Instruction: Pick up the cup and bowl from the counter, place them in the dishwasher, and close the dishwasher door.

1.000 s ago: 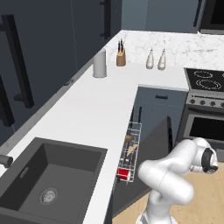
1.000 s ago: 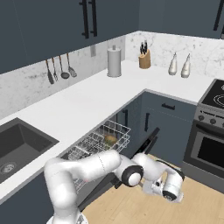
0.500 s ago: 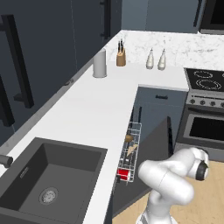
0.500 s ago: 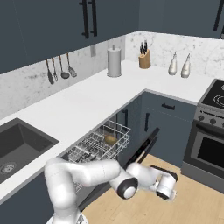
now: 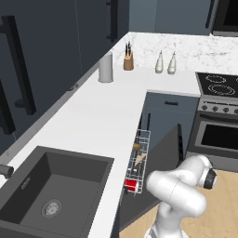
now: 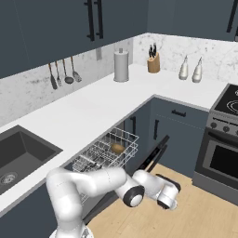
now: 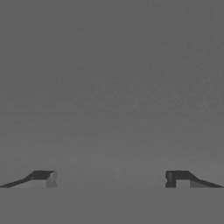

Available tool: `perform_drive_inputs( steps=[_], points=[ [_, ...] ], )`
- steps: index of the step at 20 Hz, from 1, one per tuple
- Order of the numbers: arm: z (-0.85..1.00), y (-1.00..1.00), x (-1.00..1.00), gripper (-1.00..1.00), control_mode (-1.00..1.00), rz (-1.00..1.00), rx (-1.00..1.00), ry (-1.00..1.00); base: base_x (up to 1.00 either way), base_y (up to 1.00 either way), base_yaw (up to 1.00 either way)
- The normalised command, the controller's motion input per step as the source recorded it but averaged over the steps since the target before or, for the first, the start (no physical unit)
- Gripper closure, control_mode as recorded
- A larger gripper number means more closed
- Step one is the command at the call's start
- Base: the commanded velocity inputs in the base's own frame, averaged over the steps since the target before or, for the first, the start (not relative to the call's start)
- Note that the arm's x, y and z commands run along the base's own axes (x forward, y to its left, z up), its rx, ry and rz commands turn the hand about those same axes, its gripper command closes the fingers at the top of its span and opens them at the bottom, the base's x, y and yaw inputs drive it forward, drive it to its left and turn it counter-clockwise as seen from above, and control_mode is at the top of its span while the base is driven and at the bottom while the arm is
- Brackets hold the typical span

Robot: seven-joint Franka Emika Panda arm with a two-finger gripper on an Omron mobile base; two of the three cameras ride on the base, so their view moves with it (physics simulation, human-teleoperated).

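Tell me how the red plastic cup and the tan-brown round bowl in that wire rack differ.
The red plastic cup is bright red; the tan-brown round bowl is dull tan. The cup sits at the near end of the light wire rack, closest to the robot's base, and the bowl lies farther along it. Both are small and sit in the dishwasher rack.

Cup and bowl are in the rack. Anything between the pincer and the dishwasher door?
Nothing visible. The open pincer faces a plain dark grey surface close up, apparently the dishwasher door, which stands partly raised. Nothing lies between the fingertips.
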Motion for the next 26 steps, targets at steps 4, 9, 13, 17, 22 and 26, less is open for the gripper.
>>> perform_drive_inputs(
  steps=[4, 9, 13, 17, 22, 26],
  points=[
    [0.22, 0.86, 0.21, -1.00, -1.00, -0.09, 0.01, 0.00, 0.00, 0.00, 0.00],
    [0.45, 0.99, 0.18, -1.00, -1.00, -0.10, 0.00, 0.00, 0.00, 0.00, 0.00],
    [0.55, 1.00, 0.23, -1.00, -1.00, -0.12, 0.00, -0.01, 0.00, 0.00, 0.00],
    [0.55, 1.00, 0.25, -1.00, -1.00, -0.14, -0.02, -0.01, 0.00, 0.00, 0.00],
    [0.39, 1.00, 0.29, -1.00, -1.00, -0.16, -0.08, 0.00, 0.00, 0.00, 0.00],
    [0.24, 1.00, 0.32, -1.00, -1.00, -0.17, -0.11, 0.00, 0.00, 0.00, 0.00]
  ],
)
